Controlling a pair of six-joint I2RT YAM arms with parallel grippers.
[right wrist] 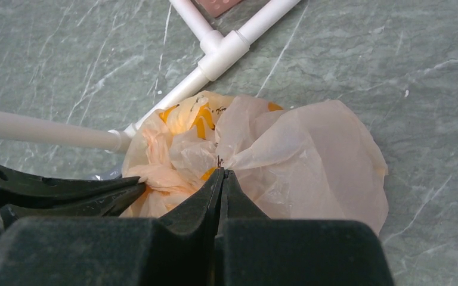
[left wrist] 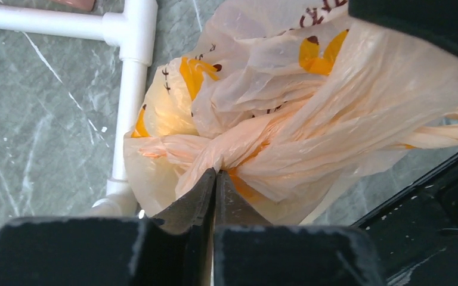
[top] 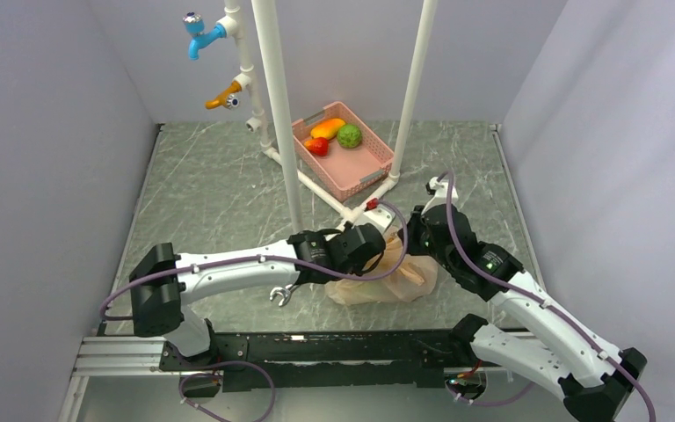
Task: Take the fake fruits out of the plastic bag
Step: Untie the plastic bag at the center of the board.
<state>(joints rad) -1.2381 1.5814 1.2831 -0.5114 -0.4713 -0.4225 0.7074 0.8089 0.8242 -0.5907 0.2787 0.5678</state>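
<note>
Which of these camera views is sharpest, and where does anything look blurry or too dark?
Top external: soft, even light, and sharp throughout. Left wrist: the plastic bag is crisp and well lit, while the left gripper, close to the lens, is dark and soft-edged. Right wrist: much the same, with the bag sharp and the right gripper blurred and underlit.

Crinkly, translucent, perhaps faintly glossy plastic bag

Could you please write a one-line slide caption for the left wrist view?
Left gripper shut on a bunched fold of the plastic bag, beside a white pipe frame.
</note>
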